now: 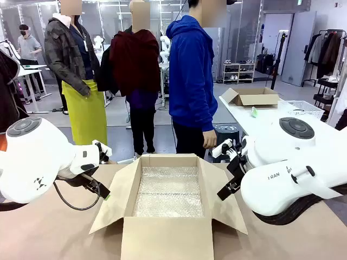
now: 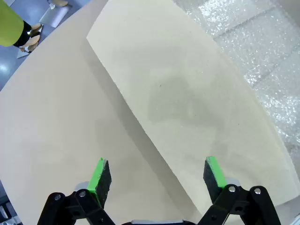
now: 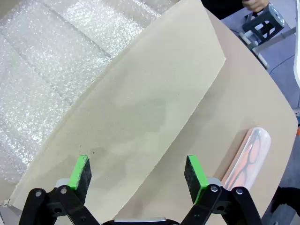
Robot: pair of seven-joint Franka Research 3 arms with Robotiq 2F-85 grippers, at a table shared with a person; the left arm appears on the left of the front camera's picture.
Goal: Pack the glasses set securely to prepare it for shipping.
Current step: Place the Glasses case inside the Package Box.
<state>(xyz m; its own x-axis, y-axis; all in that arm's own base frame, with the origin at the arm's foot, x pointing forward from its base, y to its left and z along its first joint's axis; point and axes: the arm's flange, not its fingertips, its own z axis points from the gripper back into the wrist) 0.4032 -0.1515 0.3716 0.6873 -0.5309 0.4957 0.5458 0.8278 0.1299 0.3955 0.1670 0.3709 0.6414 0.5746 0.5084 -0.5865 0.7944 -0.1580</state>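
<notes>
A clear-white glasses case (image 3: 248, 157) with pink glasses showing inside lies on the tan table, just outside the big cardboard box's right flap (image 3: 140, 108). My right gripper (image 3: 138, 166) hovers open over that flap with nothing between its green pads; it hangs beside the box (image 1: 226, 190). My left gripper (image 2: 157, 171) is open and empty above the box's left flap (image 2: 187, 103), at the box's left side (image 1: 103, 194). The open cardboard box (image 1: 165, 238) stands mid-table, lined with bubble wrap (image 1: 168, 192).
A person in a blue hoodie (image 1: 190, 76) stands at the table's far side, one hand (image 1: 209, 140) hanging near the box's back edge. Another table at the back right carries a second open cardboard box (image 1: 255, 97) and a white basket (image 1: 303, 108).
</notes>
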